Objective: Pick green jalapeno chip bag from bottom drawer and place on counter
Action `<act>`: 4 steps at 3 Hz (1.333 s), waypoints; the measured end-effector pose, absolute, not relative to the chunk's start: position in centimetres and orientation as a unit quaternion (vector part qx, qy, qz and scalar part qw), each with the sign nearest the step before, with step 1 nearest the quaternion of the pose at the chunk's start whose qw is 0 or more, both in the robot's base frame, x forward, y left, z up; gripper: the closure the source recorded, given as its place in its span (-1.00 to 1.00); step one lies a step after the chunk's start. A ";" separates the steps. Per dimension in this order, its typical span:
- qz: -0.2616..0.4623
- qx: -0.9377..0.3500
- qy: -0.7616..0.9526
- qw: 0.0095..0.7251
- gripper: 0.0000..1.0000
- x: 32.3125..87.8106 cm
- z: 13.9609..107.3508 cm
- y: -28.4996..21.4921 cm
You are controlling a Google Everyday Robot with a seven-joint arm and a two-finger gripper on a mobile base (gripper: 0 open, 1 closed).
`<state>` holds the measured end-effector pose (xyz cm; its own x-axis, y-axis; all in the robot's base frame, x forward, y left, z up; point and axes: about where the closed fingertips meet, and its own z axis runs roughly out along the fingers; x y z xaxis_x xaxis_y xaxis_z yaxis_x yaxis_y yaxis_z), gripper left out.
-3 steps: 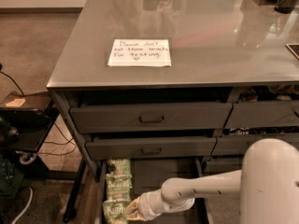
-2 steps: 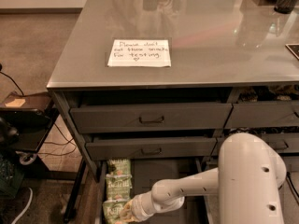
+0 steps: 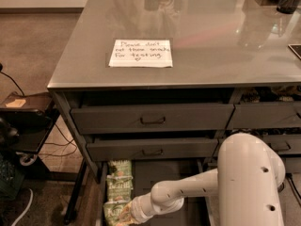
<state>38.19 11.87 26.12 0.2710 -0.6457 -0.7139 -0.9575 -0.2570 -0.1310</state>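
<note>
As the arm has swung left over the last second, gripper point(image 3: 126, 213) now sits against the nearest green jalapeno chip bag point(image 3: 112, 213), front-left in the bottom drawer point(image 3: 160, 178); apart or clamped: cannot tell. Judged: grasp stage, lift to counter point(image 3: 211, 46) pending

You see the bag point(image 3: 111, 211), pale green and crinkly, lying flat as the front one of three alike along the left wall of the open drawer point(image 3: 162, 178), whose floor is dark grey. The gripper point(image 3: 125, 215) is at its right edge. The glossy grey counter point(image 3: 211, 36) lies above.
</note>
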 end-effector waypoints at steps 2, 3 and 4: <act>0.239 -0.744 0.549 0.296 -0.78 38.7 23.7 12.0; 0.223 -0.743 0.554 0.302 -0.82 39.7 22.7 11.8; 0.212 -0.740 0.558 0.311 -0.74 40.8 22.2 11.6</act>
